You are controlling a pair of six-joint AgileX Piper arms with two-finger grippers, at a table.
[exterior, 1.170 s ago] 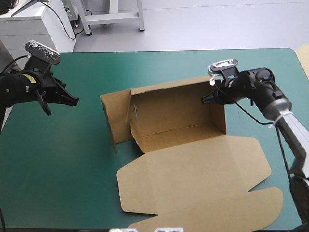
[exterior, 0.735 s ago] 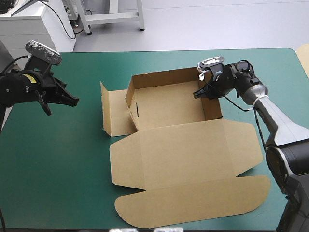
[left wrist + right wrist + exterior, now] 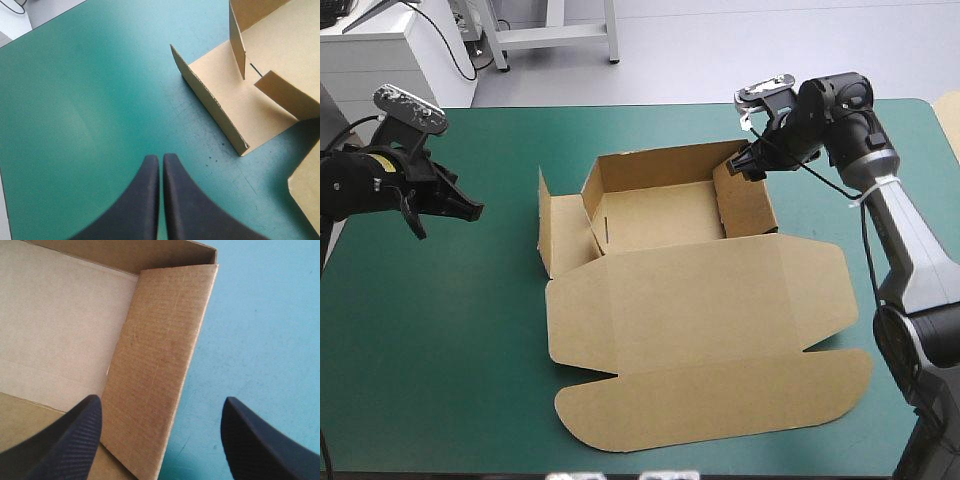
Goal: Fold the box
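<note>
Your left gripper hovers over the tabletop near its left edge, just where it was earlier, well apart from the box; its fingers are pressed together into one point above bare teal-green cover. Ahead of them stands the left flap, now tilted up more steeply than it was just before. The box sits at the middle of the tabletop as an open tray, far wall raised, with the lid lying flat toward you; the whole sheet has shifted a little since the earlier frame. On the right, the right wall now leans in over the tray floor. Your right gripper, which was down inside the tray against that wall, has risen to the far right corner and hangs above the wall's top edge. Its fingers stand wide apart, one over the tray, the other over the cover, holding nothing.
</note>
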